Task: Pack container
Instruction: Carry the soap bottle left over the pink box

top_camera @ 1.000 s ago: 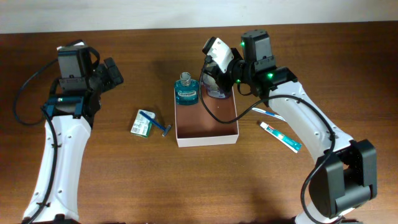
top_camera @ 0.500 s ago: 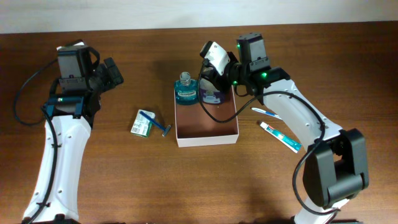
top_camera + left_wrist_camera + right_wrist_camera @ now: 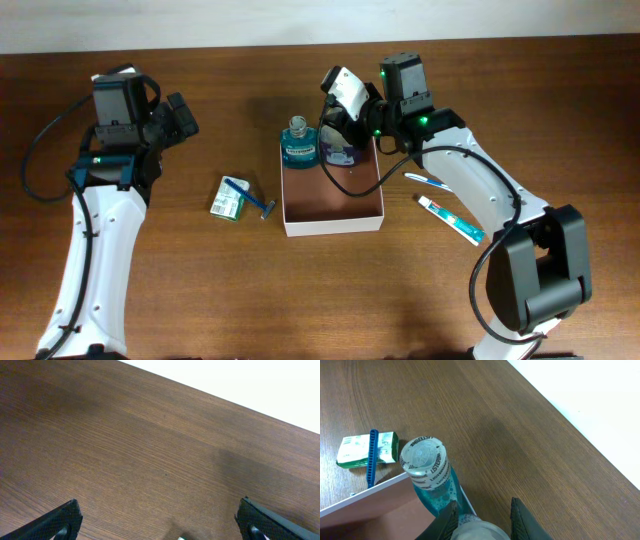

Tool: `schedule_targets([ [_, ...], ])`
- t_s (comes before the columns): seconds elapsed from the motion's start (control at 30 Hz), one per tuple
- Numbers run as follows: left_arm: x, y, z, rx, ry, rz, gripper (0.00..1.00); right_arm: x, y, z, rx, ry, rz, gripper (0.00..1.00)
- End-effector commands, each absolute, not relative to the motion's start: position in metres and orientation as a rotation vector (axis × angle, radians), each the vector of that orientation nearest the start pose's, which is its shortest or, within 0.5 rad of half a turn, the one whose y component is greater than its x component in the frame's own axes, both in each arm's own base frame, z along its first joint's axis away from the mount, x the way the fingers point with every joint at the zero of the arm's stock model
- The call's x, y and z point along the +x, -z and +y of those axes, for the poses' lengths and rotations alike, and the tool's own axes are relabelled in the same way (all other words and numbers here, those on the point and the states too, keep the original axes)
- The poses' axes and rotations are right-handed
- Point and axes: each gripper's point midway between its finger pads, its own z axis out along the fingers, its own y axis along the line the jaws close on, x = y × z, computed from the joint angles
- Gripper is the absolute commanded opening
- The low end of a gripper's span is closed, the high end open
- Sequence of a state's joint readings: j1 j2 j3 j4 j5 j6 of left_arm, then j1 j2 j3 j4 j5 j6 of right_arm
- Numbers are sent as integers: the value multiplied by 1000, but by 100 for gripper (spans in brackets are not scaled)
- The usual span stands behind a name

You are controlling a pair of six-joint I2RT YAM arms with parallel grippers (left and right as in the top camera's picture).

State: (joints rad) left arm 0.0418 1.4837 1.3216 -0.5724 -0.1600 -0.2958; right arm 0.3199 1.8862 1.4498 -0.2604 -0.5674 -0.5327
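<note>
A shallow square white-walled container [image 3: 333, 227] with a reddish-brown inside was set mid-table [image 3: 200, 300]. The right tool [image 3: 482, 520] was held part open over a pale-capped purple bottle [image 3: 343, 153] at the container's back right corner. A blue mouthwash bottle [image 3: 299, 148] was stood at its back left corner. The left tool [image 3: 162, 521] was held spread wide and empty, well left of the container.

Dark brown wood-grain table [image 3: 200, 300] fills nearly the whole overhead view, grain running L-R. Beyond far edge, a plain white strip [image 3: 250, 20], wall or floor, can't tell. Light even & soft, faint shadows on wood. Wrist views: same wood, white at top right.
</note>
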Motion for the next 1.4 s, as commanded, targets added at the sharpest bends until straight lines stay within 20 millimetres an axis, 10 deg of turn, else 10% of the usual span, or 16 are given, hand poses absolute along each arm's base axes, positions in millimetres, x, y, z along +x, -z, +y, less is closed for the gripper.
schedule_targets([
  [0.0,430,-239,47,-466,-50,2231,99,467,-191,258,-1180,-519,1794,27],
  [0.53,430,-239,47,-466,-50,2231,99,472,-183,248,-1161,-448,1847,28],
  [0.73,430,-239,47,-466,-50,2231,99,471,-182,248,-1162,-450,1853,67],
  [1.0,430,-239,47,-466,-49,2231,99,470,-180,248,-1164,-455,1865,79],
  [1.37,430,-239,47,-466,-50,2231,99,463,-230,245,-1142,-423,1774,79],
])
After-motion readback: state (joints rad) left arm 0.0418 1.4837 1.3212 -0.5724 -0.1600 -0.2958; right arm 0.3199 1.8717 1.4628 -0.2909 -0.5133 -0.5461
